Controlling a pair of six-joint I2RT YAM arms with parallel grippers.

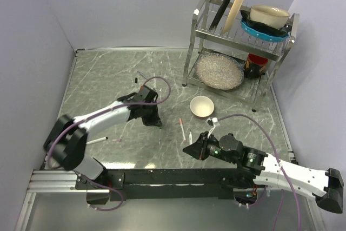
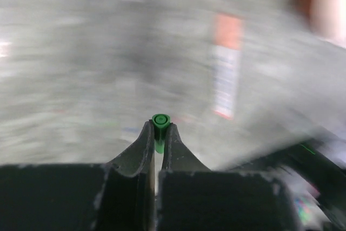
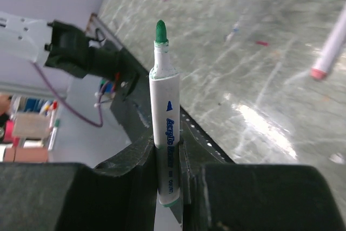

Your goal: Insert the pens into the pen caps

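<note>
The left gripper (image 2: 160, 132) is pinched tight on a green pen cap (image 2: 160, 120), the cap's open mouth showing past the fingertips; the right gripper (image 3: 168, 152) is clamped on the white barrel of a green-tipped acrylic marker (image 3: 165, 96), its bare nib pointing away from the jaws; between the two arms a red-ended pen (image 1: 183, 127) lies on the marble table (image 1: 108, 79), near a cream bowl (image 1: 202, 106).

My left end effector (image 2: 159, 129) pinches a small green pen cap (image 2: 160, 119) at its fingertips, the cap's round end facing the camera. Beyond it, blurred, a white pen (image 2: 226, 77) with an orange-red end lies on the grey surface (image 2: 81, 68).
</note>
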